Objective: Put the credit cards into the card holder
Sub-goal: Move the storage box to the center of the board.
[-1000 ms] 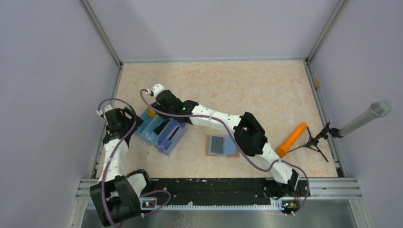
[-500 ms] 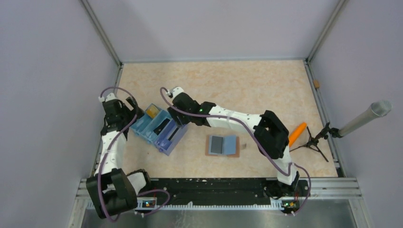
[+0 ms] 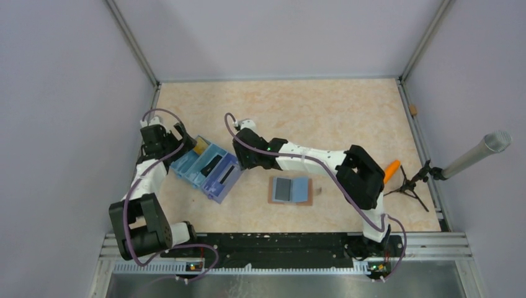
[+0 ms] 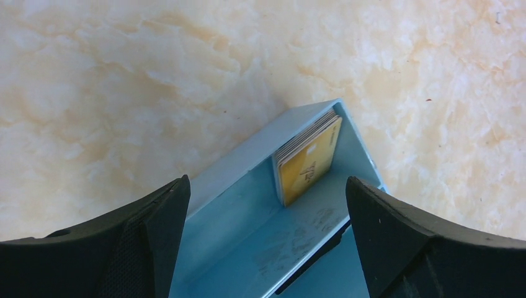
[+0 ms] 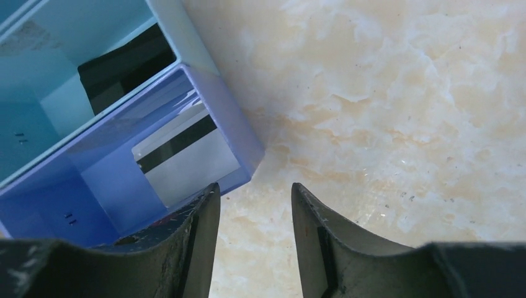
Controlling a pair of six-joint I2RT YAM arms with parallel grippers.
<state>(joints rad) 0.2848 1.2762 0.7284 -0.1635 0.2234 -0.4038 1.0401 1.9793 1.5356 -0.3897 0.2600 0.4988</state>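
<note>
Cards (image 4: 308, 162) with yellow-gold faces stand on edge as one thin stack in a light-blue compartment, upper middle of the left wrist view, packed too tightly to count. One more card (image 5: 186, 155), pale grey with a black stripe, leans inside the purple-blue compartment at the left of the right wrist view. The compartment between those two holds a dark item (image 5: 127, 65) I cannot identify. All three compartments belong to one blue box (image 3: 183, 165), lying slantwise left of centre in the overhead view.

The card holder (image 3: 289, 190) lies open and flat just below the middle of that view, well apart from the box. One dark grey rectangle (image 3: 283, 189) is on its left half and one light blue card (image 3: 300, 188) on its right.

The left end effector (image 4: 267, 186) hangs over the yellow stack's compartment, jaws spread wide, gripping nothing. The right end effector (image 5: 255, 189) is at the purple compartment's corner, its fingers parted by a narrow gap — only bare table (image 5: 403, 124) shows between them.

One orange object (image 3: 391, 167) peeks from behind the right arm, and one microphone (image 3: 477, 152) on a tripod (image 3: 406, 186) stands at the right edge.
</note>
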